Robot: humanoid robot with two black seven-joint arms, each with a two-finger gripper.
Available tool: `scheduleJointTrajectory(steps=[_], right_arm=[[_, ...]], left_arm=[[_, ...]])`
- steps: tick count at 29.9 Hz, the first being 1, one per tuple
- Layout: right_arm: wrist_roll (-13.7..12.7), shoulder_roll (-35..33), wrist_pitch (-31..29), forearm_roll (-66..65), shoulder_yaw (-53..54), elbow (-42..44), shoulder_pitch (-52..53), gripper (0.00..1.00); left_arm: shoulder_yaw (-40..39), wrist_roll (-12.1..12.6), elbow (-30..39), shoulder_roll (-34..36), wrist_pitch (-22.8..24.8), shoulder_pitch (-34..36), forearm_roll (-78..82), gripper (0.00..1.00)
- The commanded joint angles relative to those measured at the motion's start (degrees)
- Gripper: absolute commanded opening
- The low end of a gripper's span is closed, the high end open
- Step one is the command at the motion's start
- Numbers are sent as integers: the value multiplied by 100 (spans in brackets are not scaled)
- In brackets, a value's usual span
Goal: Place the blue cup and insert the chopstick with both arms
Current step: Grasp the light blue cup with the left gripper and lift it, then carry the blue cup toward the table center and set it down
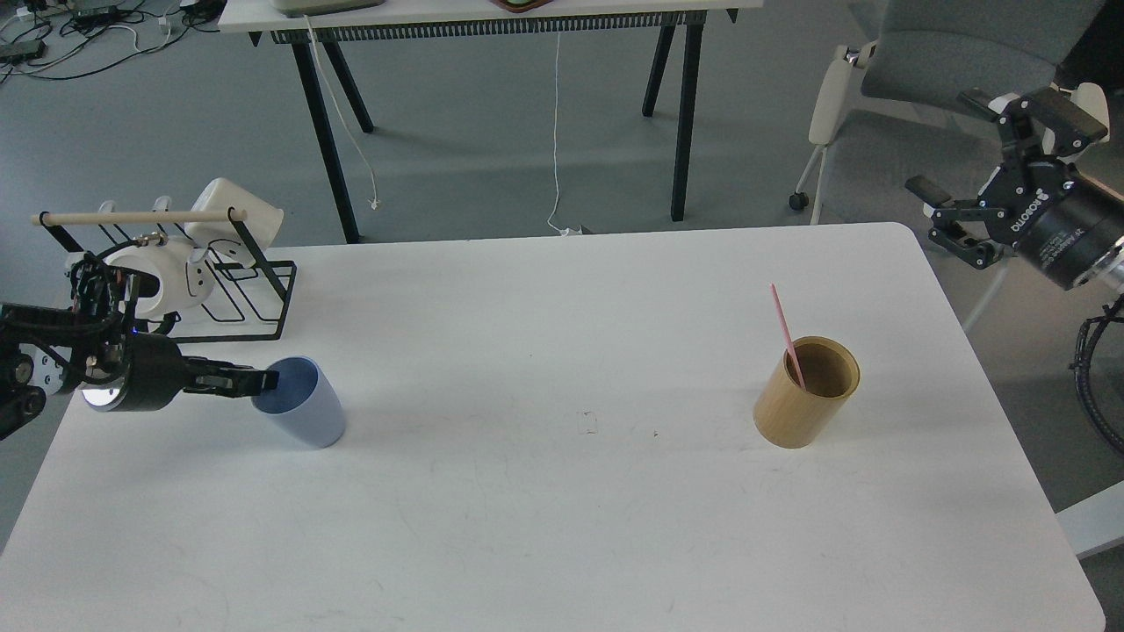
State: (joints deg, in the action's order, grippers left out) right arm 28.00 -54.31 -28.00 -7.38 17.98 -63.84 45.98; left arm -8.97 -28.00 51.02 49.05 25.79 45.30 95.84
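Observation:
The blue cup stands on the white table at the left, tipped a little to the left. My left gripper reaches in from the left, its thin fingers closed on the cup's left rim. The pink chopstick leans in the tan wooden holder at the right of the table. My right gripper is open and empty, in the air beyond the table's far right corner, well away from the chopstick.
A black wire rack with white mugs and a pale wooden rod stands at the table's back left, just behind my left arm. A grey chair stands behind my right gripper. A second table stands further back.

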Motion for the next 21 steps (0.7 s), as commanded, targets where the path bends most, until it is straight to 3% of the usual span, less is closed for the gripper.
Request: scheduleJointTrajectory(steps=[1,4,10,17,21], right_arm=[[0,0,0,0,3,3,-19,98],[0,0,0,0,3,12,-37,98],[0,-53,0,9,3,56,-46,98],[0,-71,0,9,12,214,-63,98],[0,-79,0,26,74,433,-63,98]], left_arm=[[-52,0,65,26,-74,-39,-39,0],[-227,0,520,209,-57,-30,-179,0],[-1088,0,2437,1054,221,189,-979,0],[-1125,0,2807,966,221,637,-980,0],[-1011,0,2887,344,221,874,-437,0]])
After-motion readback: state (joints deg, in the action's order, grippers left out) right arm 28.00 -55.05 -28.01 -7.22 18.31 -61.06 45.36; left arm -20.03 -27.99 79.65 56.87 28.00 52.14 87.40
